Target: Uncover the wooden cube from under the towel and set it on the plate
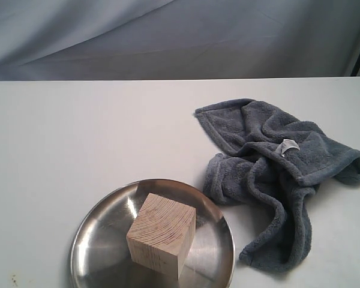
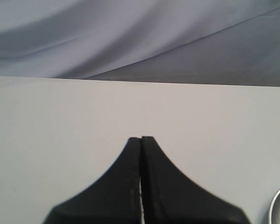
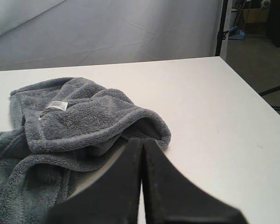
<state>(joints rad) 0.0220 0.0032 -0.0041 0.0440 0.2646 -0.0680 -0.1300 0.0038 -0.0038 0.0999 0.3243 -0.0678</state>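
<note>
Closed tight and empty, the left fingers (image 2: pixel 123 182) point across bare bench (image 2: pixel 60 116), the plate (image 1: pixel 102 240) edging into their view. The right fingers (image 3: pixel 126 182) are closed too, gripping nothing, right by the towel (image 3: pixel 84 121). Nearest in the exterior view, the cube (image 1: pixel 162 234) sits uncovered on the plate, turned corner-on. The towel lies crumpled right of the plate, just beside its rim, clear of the cube, with its white tag (image 1: pixel 288 146) showing. Beyond the plate, bare bench runs to a grey backdrop (image 1: pixel 168 36).
</note>
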